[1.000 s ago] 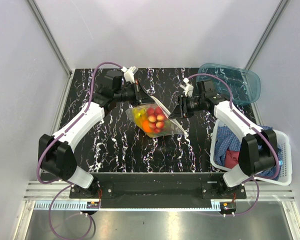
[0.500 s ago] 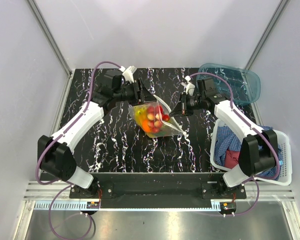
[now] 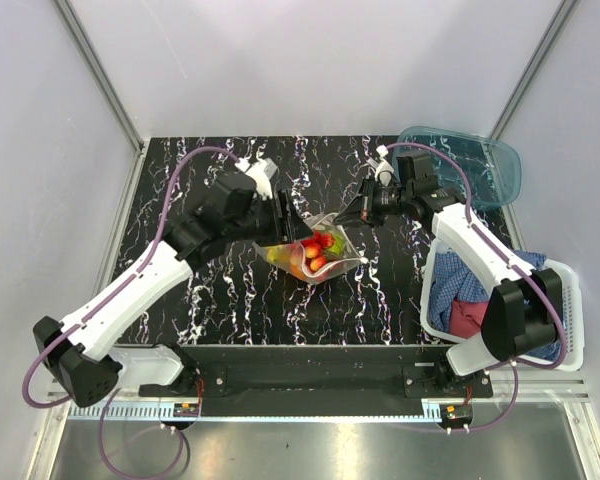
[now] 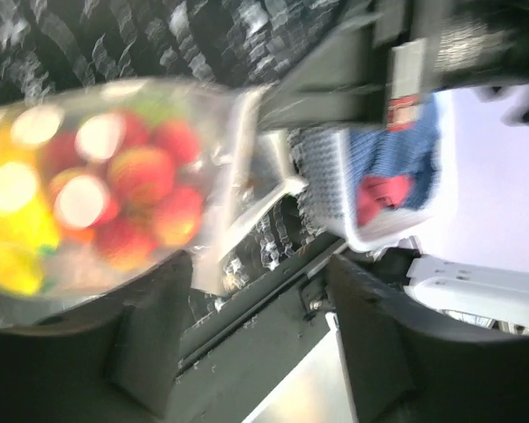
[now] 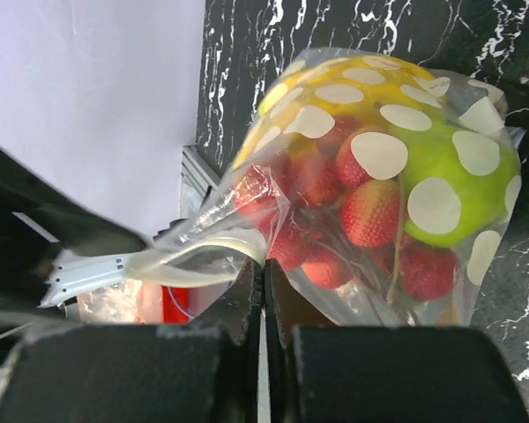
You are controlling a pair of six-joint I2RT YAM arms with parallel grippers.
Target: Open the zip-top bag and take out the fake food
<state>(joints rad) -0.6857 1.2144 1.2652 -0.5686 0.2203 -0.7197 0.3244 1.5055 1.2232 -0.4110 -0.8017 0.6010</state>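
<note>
Zip-top bag (image 3: pixel 315 252) is mid-counter (image 3: pixel 180 200), btwn the two wrists, w/ the fake food (image 3: pixel 320 243) packed inside. R jaws are fully closed, pinching a fold of the bag's clear film at its upper R edge. In R wrist view the two dark fingers (image 5: pixel 212 352) meet w/ plastic caught btwn them, and the dotted bag (image 5: pixel 379 159) bulges out beyond. L jaws stand wide apart w/ nothing in them. In L wrist view the fingers (image 4: pixel 150 344) frame a gap showing only counter edge and rail. The bag (image 4: pixel 97 194) lies up and L of that gap and is blurred, so can't tell if it touches the L finger. From top view the L jaws are over the bag's far edge, near its middle. Contents seen thru the film: red berry cluster (image 5: pixel 370 211), green round fruit (image 5: pixel 454 176) to its R, and yellow banana (image 5: pixel 335 75) across the far side. Can't tell if the zip is parted, or if the bag's bottom rests on the counter or hangs clear. Teal tray (image 3: pixel 485 170) sits at the far R corner, and the R arm (image 3: pixel 470 240) overlaps its L rim in top view. White slatted basket (image 3: pixel 572 330) is at the counter's R edge, w/ blue cloth (image 3: pixel 450 290) and red cloth (image 3: pixel 467 318) in it. L arm (image 3: pixel 150 280) reaches in diagonally from near L.
</note>
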